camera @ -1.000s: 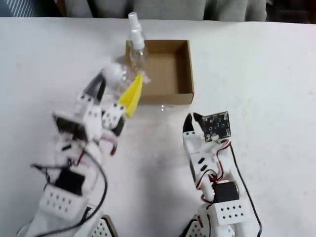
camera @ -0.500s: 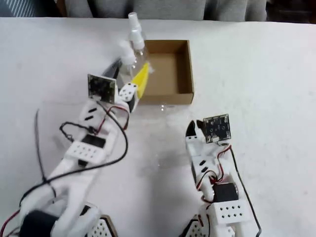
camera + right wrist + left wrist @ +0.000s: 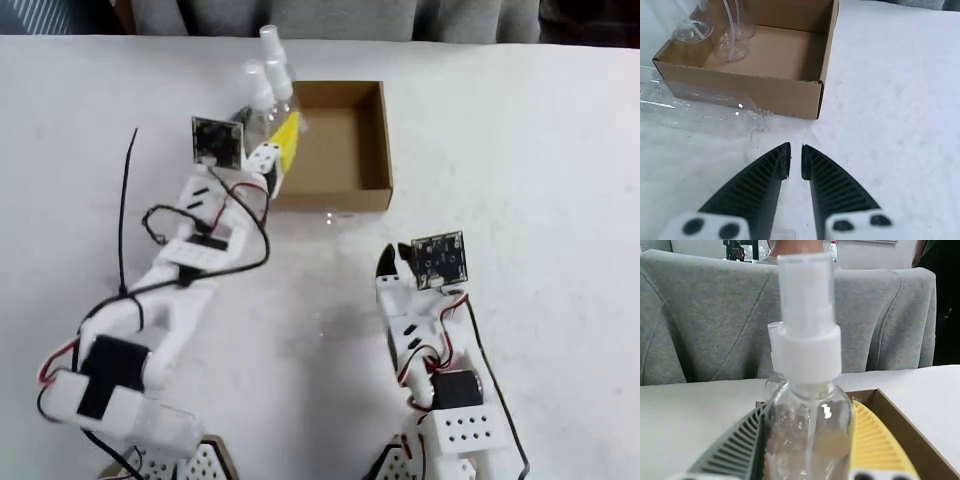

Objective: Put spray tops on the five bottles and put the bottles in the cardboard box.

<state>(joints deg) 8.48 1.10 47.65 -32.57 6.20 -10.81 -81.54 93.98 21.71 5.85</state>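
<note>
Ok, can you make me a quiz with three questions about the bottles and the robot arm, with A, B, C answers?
1. Where is the topless bottle?
A. lying on the table beside the cardboard box
B. standing inside the box
C. on the floor

2. One finger of the left gripper is grey. What colour is the other finger?
A. red
B. yellow
C. blue

3. The held bottle in the left gripper is:
A. crushed flat
B. open at the neck
C. fitted with a white spray top

Answers:
1 A: it lies on its side along the box's front wall, outside it.
2 B: the ribbed finger next to the bottle is yellow.
3 C: the top sits on its neck, upright between the fingers.
</note>
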